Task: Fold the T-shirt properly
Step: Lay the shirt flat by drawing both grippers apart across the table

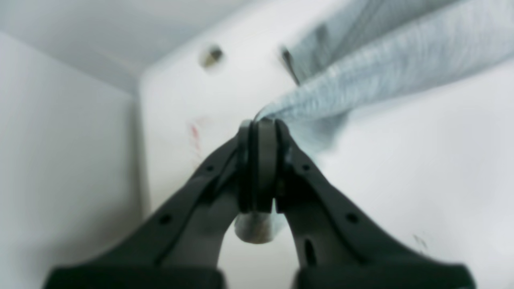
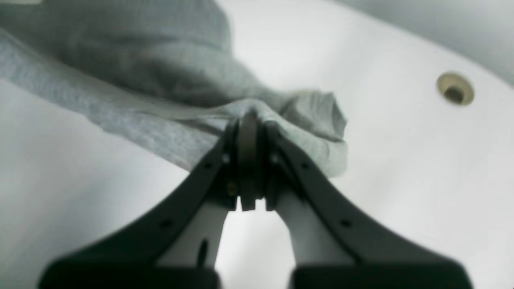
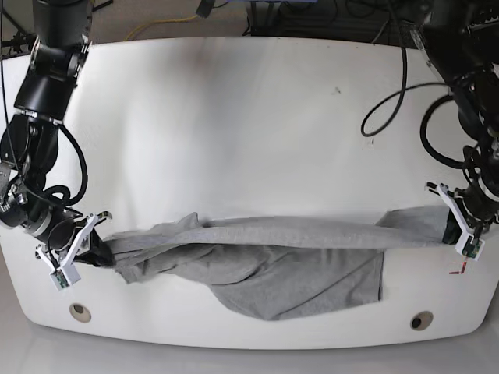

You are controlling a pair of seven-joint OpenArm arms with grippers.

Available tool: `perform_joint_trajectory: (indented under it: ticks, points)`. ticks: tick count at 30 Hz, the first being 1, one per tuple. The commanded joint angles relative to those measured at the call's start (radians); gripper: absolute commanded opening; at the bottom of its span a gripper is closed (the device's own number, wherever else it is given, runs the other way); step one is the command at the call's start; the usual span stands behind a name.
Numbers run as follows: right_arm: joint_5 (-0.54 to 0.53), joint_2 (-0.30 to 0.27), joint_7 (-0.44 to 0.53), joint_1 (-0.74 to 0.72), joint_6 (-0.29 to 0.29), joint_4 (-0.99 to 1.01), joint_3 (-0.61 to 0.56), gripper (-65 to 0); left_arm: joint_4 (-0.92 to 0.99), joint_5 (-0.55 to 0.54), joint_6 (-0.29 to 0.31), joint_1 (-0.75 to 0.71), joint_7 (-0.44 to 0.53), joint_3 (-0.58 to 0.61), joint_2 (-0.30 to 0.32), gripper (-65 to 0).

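The broad white oval table (image 3: 249, 117) is carrying my heather-grey cotton T-shirt (image 3: 265, 265), stretched along its near edge. My left gripper (image 1: 263, 122) is clenching one bunched end, and my right gripper (image 2: 249, 116) is clenching the other.

A white surface (image 3: 249, 140) with rounded corners fills the base view. Near its front edge sit two round holes, one at seven o'clock (image 3: 79, 312) and one at five o'clock (image 3: 422, 320). A small dark speck (image 3: 337, 91) marks the top toward one o'clock. Black cables (image 3: 386, 109) loop over the surface at two o'clock, and a yellow cable (image 3: 168, 23) lies beyond the far edge at eleven o'clock.
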State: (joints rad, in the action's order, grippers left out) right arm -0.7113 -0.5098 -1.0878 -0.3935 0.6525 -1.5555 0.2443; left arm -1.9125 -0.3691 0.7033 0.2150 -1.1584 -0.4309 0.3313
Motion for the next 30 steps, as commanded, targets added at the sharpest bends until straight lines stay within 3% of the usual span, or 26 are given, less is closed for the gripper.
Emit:
perform_joint_trajectory:
  ticks: [1,10,18,26,30]
  points:
    - [-0.008,-0.008,0.028,0.023,-0.006,-0.072,0.036,-65.0,-0.026,0.003,-0.005,-0.039,0.022,-0.029,0.005,-65.0]
    - [-0.008,0.053,0.028,0.337,-0.01,-0.21,0.191,-65.0,-0.029,0.011,-0.005,-0.303,0.126,-0.062,0.021,-65.0]
    - [-0.008,0.182,0.028,0.569,-0.012,-0.326,0.306,-65.0,-0.028,0.011,-0.005,-0.504,0.28,-0.067,0.033,-65.0]
    - [0.0,0.299,0.028,0.646,-0.017,-0.329,0.326,-65.0,-0.006,0.012,-0.005,-0.559,0.363,-0.044,0.032,-65.0]
    - [0.0,0.322,0.028,0.655,-0.017,-0.293,0.372,-65.0,0.008,0.014,-0.005,-0.578,0.366,-0.046,0.033,-65.0]
